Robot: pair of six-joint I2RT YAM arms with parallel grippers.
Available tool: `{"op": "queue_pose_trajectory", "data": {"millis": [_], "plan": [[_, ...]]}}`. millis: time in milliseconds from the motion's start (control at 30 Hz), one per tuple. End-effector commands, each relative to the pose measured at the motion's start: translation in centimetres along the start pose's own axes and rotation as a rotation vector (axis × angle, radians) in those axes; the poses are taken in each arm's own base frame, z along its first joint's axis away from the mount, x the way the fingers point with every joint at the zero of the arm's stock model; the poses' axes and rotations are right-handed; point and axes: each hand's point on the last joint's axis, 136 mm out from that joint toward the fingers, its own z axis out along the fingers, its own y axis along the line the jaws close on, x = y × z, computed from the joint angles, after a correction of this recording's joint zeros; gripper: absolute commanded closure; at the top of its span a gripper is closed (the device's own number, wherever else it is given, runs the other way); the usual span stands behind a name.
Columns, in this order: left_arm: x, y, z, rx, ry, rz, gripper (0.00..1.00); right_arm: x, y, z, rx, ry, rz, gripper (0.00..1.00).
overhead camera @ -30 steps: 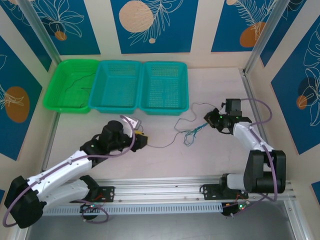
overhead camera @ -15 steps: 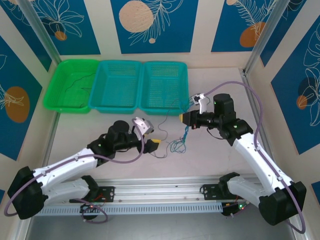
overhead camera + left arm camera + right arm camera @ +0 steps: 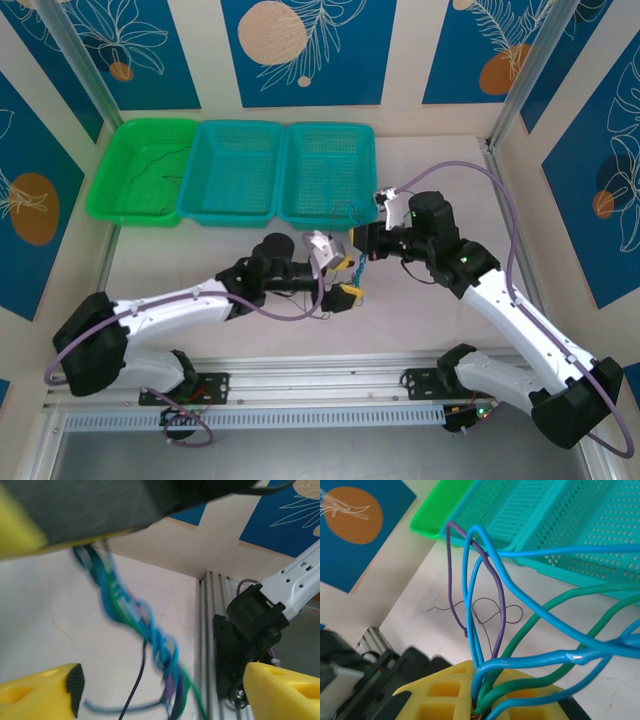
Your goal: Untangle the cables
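The cables (image 3: 357, 266) are a twisted bundle of blue, teal-green and purple strands hanging from my right gripper (image 3: 360, 238), above the table in front of the right teal basket. In the right wrist view that gripper (image 3: 487, 702) is shut on the strands (image 3: 520, 630), which fan out above its yellow fingers. My left gripper (image 3: 347, 278) is open just below, with the blurred bundle (image 3: 155, 645) hanging between its spread yellow fingertips (image 3: 45, 692), apart from both. A dark thin wire (image 3: 487, 611) lies looped on the table beneath.
A green basket (image 3: 110, 190) with a thin dark wire (image 3: 150, 165) in it and two teal baskets (image 3: 235, 205) (image 3: 335, 215) stand side by side at the back. A metal rail (image 3: 320, 375) runs along the near edge. Frame posts stand at both back corners.
My right gripper has carried the bundle left from the table's right side and lifted it. My left gripper has swung right until its open fingers straddle the hanging cables.
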Motion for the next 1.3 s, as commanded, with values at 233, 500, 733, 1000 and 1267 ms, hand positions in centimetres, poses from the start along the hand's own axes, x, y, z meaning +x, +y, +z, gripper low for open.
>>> {"op": "queue_pose_trajectory", "data": {"millis": [233,500,733,1000,1267], "plan": [[0.6,2.7,0.8,-0.187,0.009,-0.055,1.0,-0.2,-6.8,-3.1,0.41,-0.101,0.225,0.93],[1.3,1.5,-0.7,-0.079,-0.025,-0.054,1.0,3.3,-2.6,-5.0,0.124,-0.018,0.145,0.51],[0.8,-0.1,-1.7,0.05,-0.019,0.017,1.0,6.4,1.7,-5.4,-0.222,-0.048,0.043,0.42],[-0.2,-1.7,-2.3,0.137,-0.037,0.049,1.0,7.3,4.2,-3.7,-0.441,0.038,0.006,0.47],[-0.5,-1.2,-2.2,0.112,-0.05,0.045,1.0,7.0,4.7,-2.9,-0.485,0.053,0.026,0.63]]}}
